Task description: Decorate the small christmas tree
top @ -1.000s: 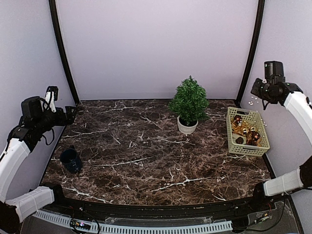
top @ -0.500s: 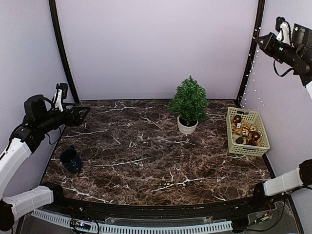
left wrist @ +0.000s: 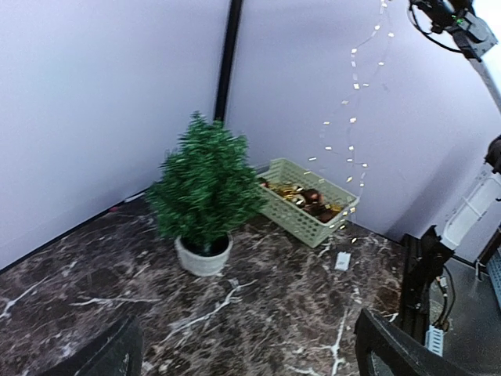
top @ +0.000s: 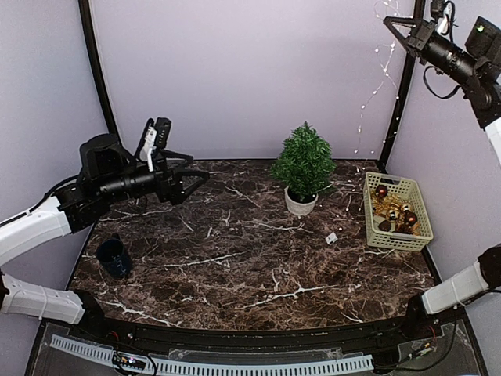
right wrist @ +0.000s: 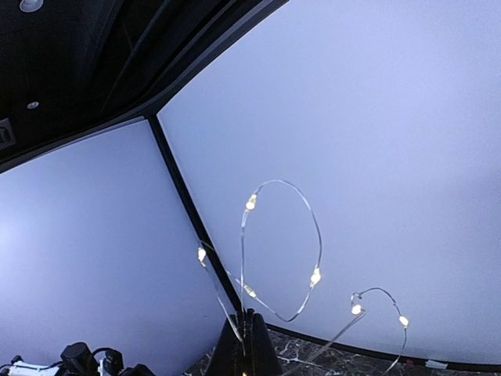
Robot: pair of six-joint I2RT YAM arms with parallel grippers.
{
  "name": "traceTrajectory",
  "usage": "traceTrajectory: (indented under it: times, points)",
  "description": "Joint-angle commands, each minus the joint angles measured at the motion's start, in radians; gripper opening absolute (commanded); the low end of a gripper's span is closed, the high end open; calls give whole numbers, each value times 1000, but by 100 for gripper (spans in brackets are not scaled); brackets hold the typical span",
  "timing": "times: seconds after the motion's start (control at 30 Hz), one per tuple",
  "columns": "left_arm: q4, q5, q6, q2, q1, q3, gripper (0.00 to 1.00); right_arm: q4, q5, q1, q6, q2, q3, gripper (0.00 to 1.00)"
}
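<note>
Your table (top: 235, 266), dark marble with white veins, filled the booth floor. Your left arm reached in from the left wall, well above the table, and its left gripper (top: 192, 186) pointed toward the tree with jaws spread wide and nothing between them. Your right arm was raised high in the far right corner. Your right gripper (top: 389, 21) was closed tight on the string (top: 368, 102) of small lights, which looped out above its fingertips and hung down toward the table beside the basket.

The tree (top: 303, 164) stood upright in its white pot at the back of the table, right of centre, apart from both grippers. The basket (top: 395, 241) sat near the right edge, just right of the tree, with gold and dark red baubles (top: 391, 210) in it. A dark blue object (top: 113, 257) lay near the left edge. A small white block (top: 331, 237) hung in the air above the table, at the string's lower end.
</note>
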Motion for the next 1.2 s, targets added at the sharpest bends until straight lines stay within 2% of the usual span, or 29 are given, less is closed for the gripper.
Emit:
traceTrajectory:
  times: [0.0, 0.17, 0.37, 0.67, 0.97, 1.17]
  points:
    - [190, -11, -49, 110, -149, 64, 96, 108, -40, 73, 32, -11, -21, 0]
    - [306, 8, -97, 252, -254, 138, 97, 126, -7, 197, 1, -32, -140, 0]
    - [437, 37, -194, 333, -270, 155, 97, 119, -1, 311, -38, -45, -261, 0]
    - [425, 67, -176, 458, -279, 216, 98, 153, -60, 441, -48, -44, -367, 0]
    - [397, 42, -153, 571, -292, 285, 97, 304, -147, 499, 39, -32, -406, 0]
    - [420, 80, -172, 625, -303, 324, 97, 300, -158, 525, 33, -30, -416, 0]
